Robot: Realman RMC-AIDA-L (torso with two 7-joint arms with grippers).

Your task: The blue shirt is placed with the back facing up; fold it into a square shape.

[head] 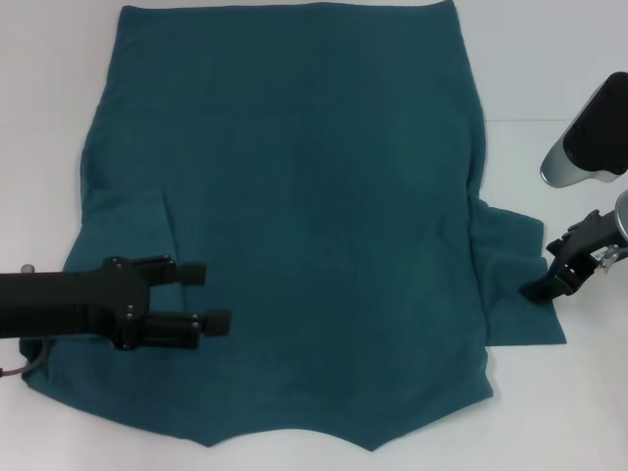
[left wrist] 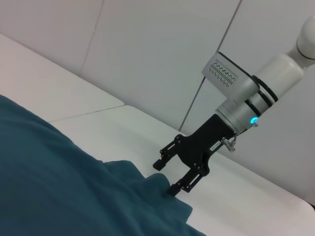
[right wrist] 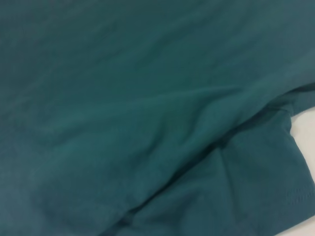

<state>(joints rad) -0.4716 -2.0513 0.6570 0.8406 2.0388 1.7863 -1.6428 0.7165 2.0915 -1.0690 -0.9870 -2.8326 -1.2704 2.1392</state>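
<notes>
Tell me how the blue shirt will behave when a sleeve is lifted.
The blue shirt will probably drape limply: soft wrinkles show in the right wrist view. It looks light and thin, lying flat on the white table. The right pincer, open at the sleeve, may drag the body along. The left pincer is over the opposite side.

Blue shirt (head: 294,226) flat on table (plain side up).

Lab-like test cell — bare white table (head: 549,412), plain white panel walls (left wrist: 147,54).
</notes>
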